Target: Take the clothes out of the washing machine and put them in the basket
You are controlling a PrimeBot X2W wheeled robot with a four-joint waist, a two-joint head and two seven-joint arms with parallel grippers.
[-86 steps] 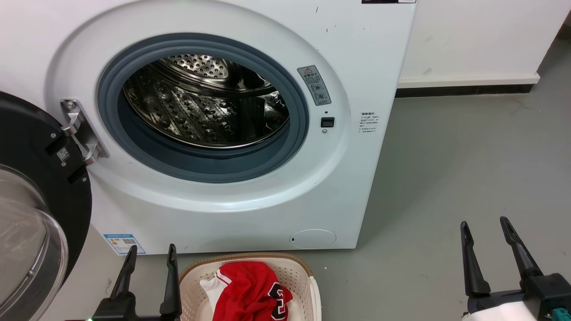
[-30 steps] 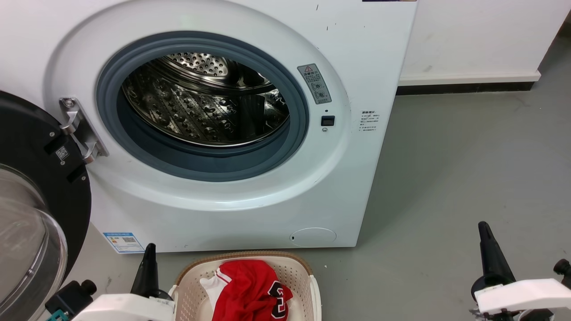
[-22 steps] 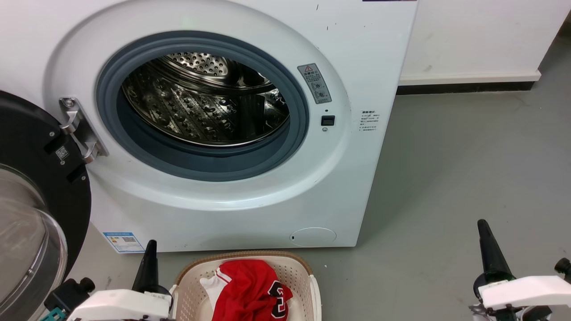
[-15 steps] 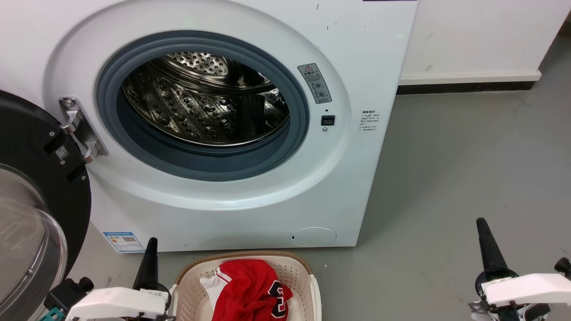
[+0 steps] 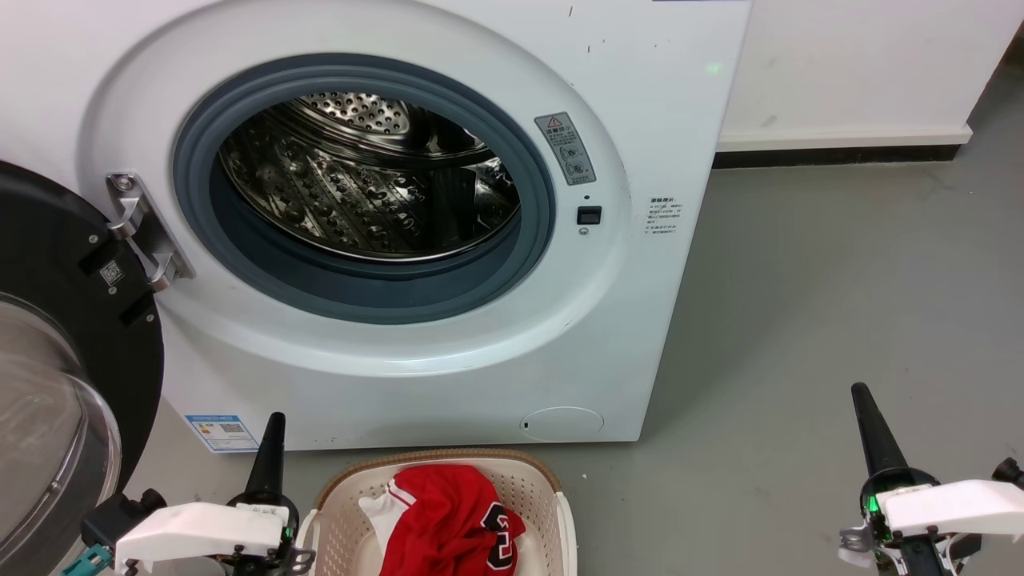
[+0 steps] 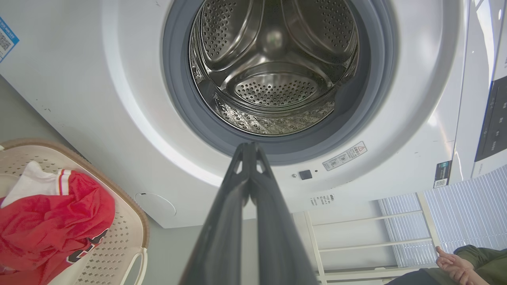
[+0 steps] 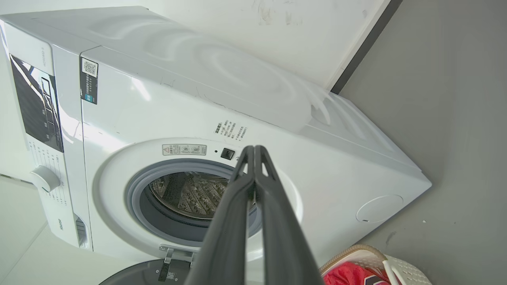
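Head view: the red clothes (image 5: 444, 520) lie bunched in the basket (image 5: 436, 458), near, before the washer (image 5: 640, 320); soft and light, I'd pinch a raised fold. Left wrist: my left tool (image 6: 249, 147) pressed together. Right wrist: right tool (image 7: 253, 149) likewise.

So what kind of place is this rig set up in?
Probably a laundry corner in a plain indoor room, maybe a test space: a white front-loading washing machine, a basket holding red clothes on a bare grey floor, and blinds in the left wrist view.
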